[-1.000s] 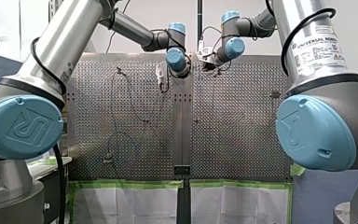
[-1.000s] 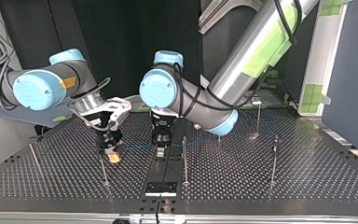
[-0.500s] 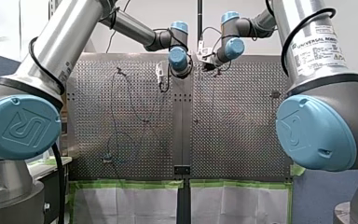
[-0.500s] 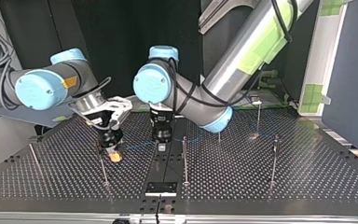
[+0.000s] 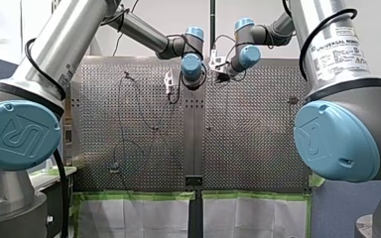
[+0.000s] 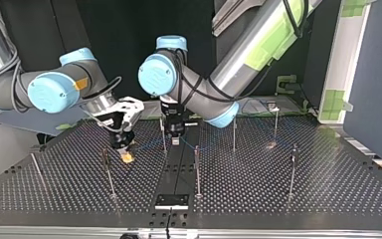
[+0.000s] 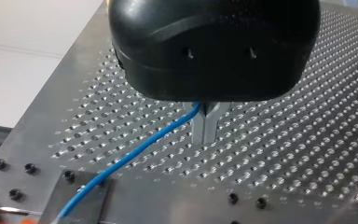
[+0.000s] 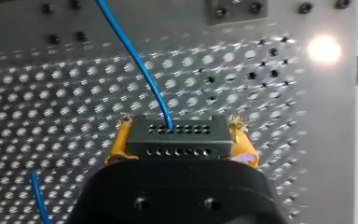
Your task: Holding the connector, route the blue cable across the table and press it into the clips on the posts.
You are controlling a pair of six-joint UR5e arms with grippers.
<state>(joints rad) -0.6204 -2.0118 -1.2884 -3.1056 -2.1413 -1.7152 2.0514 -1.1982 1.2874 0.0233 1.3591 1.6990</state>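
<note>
- Our right hand [image 6: 126, 156] pinches the connector [image 8: 177, 135] between its yellow pads [image 8: 117, 144]. One pad sits on each end of the black block, whose rows of small holes face the wrist camera.
- The blue cable [image 7: 135, 151] leaves the connector's upper row of holes and runs off over the perforated worktop [image 6: 278, 199]. A second short stretch of blue shows beside this hand.
- Our left hand [image 7: 206, 137] has its metal fingers [image 7: 199, 126] pressed together on the blue cable. The cable comes out from between them and slopes down toward a smooth plate [image 7: 81, 205] on the worktop.
- Both hands hang above the worktop, about midway between its two side edges. They are near each other but apart, with the right hand at the top view's left.
- In the top view the cable between the hands is only a faint thin line. It seems to run from the connector across to the left hand, clear of the surface.
- Thin upright posts [image 6: 197, 169] stand on the worktop. One is just beside the left hand, and one is near the right hand on the side toward the camera-side edge. Others stand toward the side edge at the top view's right.
- The clips on the posts are too small for us to read.
</note>
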